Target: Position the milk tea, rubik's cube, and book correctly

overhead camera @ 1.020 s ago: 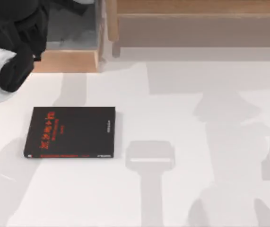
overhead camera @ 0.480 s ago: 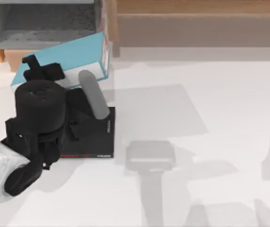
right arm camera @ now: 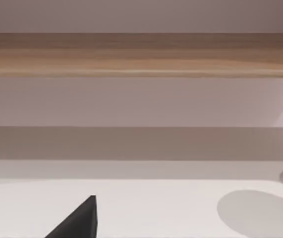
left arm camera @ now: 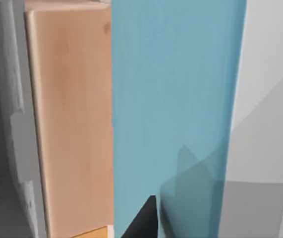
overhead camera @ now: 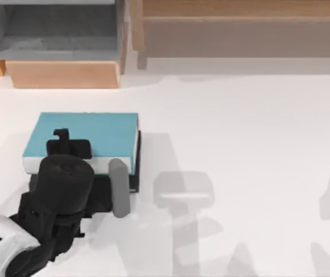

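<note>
Two books: the blue book (overhead camera: 89, 134) lies on the black one at the top view's centre left, light-blue face up, white page edges toward our arm.
Writing: we can read none on the blue cover.
Left gripper: our left gripper (overhead camera: 66, 151) sits over the book's near edge; finger state we cannot tell.
Shelf: a wooden shelf (overhead camera: 60, 74) stands at upper left.

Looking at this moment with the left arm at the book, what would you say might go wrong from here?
1. The book shows its light-blue face, with the black book's edge beneath at its right; the left gripper is over its near edge, so it may slip or drop askew.
2. The wooden shelf unit stands just beyond the book; moving it that way risks hitting the front panel.
</note>
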`<state>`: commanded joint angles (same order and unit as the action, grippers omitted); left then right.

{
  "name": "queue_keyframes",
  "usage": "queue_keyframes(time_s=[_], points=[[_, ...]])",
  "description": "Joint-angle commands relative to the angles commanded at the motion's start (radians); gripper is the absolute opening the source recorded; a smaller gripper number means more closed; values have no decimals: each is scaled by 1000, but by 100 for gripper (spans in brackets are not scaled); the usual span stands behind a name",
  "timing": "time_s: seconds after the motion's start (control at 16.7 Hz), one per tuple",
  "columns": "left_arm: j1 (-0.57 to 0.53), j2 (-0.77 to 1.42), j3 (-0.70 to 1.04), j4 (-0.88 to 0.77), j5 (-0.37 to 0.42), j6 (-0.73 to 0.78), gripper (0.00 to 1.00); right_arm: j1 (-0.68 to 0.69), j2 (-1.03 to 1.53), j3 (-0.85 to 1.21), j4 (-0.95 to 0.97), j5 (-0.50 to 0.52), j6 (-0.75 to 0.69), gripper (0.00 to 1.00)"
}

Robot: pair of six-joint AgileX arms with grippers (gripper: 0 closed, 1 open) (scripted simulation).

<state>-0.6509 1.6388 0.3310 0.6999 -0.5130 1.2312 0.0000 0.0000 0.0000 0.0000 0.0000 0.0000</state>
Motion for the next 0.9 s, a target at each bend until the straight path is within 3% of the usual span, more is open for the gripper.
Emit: queue_keyframes(time_s=[0.72,0.9], points=[[12,25,11,18,10,8,0,0,0,0,0,0,0,100],[12,25,11,18,10,8,23,0,0,0,0,0,0,100]])
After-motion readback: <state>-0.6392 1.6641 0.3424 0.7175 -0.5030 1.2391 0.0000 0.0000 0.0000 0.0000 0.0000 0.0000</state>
